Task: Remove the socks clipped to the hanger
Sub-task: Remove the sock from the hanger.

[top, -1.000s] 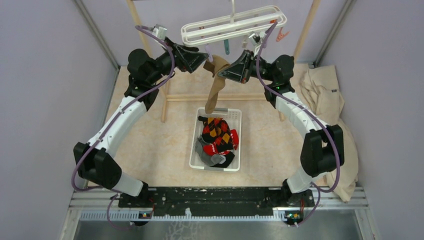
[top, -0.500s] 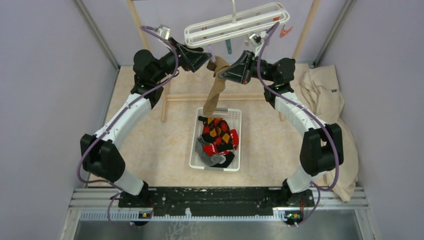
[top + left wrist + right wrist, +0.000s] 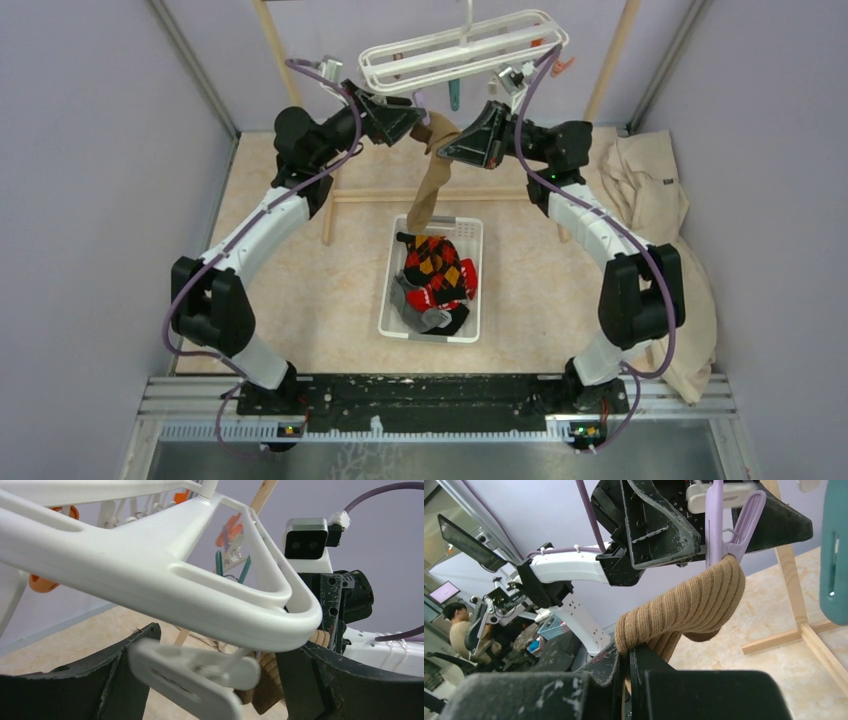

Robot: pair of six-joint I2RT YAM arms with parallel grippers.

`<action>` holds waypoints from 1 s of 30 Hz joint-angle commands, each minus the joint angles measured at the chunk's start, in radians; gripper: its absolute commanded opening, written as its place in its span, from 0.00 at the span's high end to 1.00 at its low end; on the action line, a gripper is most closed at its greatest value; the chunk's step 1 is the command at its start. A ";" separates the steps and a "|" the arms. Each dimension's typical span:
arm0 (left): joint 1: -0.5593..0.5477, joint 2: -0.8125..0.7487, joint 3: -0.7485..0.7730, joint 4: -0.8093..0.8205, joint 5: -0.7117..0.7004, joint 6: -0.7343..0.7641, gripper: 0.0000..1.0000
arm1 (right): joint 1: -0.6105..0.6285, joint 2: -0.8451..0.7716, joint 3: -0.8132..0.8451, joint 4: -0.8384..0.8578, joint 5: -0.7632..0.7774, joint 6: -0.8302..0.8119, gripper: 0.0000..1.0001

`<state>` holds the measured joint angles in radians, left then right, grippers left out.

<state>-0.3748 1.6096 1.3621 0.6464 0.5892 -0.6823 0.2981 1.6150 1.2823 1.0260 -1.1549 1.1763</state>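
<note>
The white hanger hangs at the top centre, with pastel clips under it. A tan sock hangs from a lilac clip and drapes down towards the basket. My right gripper is shut on the sock's upper part, just below the clip. My left gripper is open right under the hanger's rail. A white clip lies between its wide jaws, with the tan sock just behind it. The left gripper's fingers show above the sock in the right wrist view.
A white basket on the floor below holds several removed socks, red patterned, argyle and grey. A wooden rack stands behind it. A large beige cloth lies at the right wall. Walls close in on both sides.
The left arm has shifted slightly right, keeping its gripper under the hanger. The hanger has swung slightly. The right gripper still holds the tan sock in place.
</note>
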 commanded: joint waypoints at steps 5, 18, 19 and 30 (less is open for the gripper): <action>0.004 0.031 0.016 0.166 0.034 -0.078 0.12 | 0.005 0.026 -0.005 0.101 -0.014 0.028 1.00; -0.002 0.051 0.038 0.150 0.016 -0.076 0.13 | 0.033 0.021 0.031 -0.084 -0.004 -0.110 1.00; -0.005 0.047 0.039 0.138 0.009 -0.065 0.13 | 0.034 0.013 0.033 -0.130 0.003 -0.149 1.00; -0.041 0.025 0.047 0.089 -0.067 0.015 0.13 | 0.064 -0.029 0.084 -0.511 0.061 -0.424 1.00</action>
<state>-0.4110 1.6695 1.3994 0.7246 0.5568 -0.7002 0.3534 1.6539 1.3128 0.5819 -1.1145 0.8478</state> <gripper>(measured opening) 0.867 0.014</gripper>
